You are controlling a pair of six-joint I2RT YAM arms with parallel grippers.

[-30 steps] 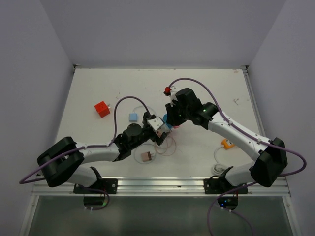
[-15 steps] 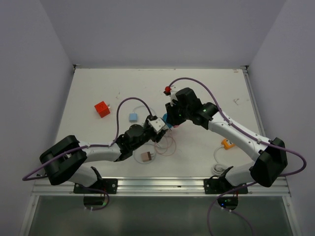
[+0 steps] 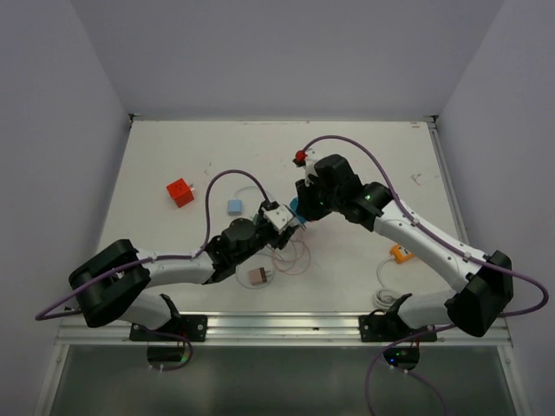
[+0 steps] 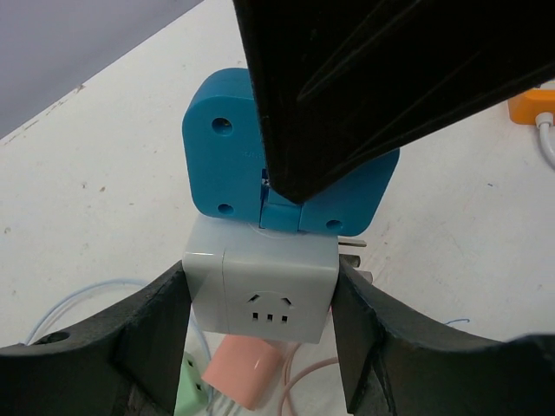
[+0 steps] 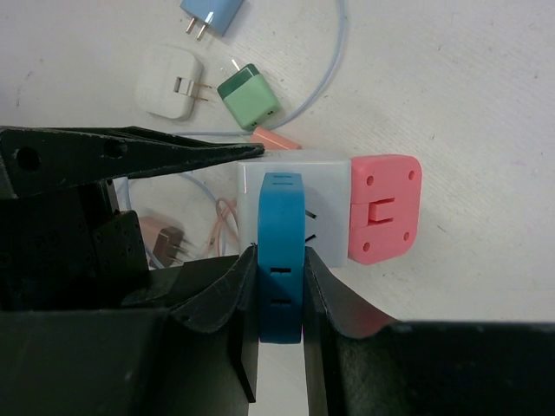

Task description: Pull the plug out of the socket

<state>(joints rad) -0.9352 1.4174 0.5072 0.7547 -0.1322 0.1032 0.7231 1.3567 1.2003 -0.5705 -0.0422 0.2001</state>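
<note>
My left gripper (image 3: 277,217) is shut on a white cube socket (image 4: 260,290), one finger on each side face. A blue plug (image 4: 221,147) sits against the socket's far face. My right gripper (image 3: 303,204) is shut on this blue plug (image 5: 280,243), pinching its flat sides. In the right wrist view, thin dark prongs show in a narrow gap between the blue plug and the socket (image 5: 325,178). A pink plug (image 5: 384,208) is fixed to the socket's other face. The right finger (image 4: 390,78) hides much of the blue plug in the left wrist view.
A red cube (image 3: 180,191) and a light blue plug (image 3: 234,206) lie far left. A pinkish plug (image 3: 257,276) with coiled thin cables lies below the grippers. An orange plug (image 3: 401,253) and white cable (image 3: 381,290) lie at the right. White (image 5: 169,94) and green (image 5: 249,97) plugs lie nearby.
The right arm has drawn slightly up and to the right with the blue plug. The left gripper with the socket has shifted a little towards the far side.
</note>
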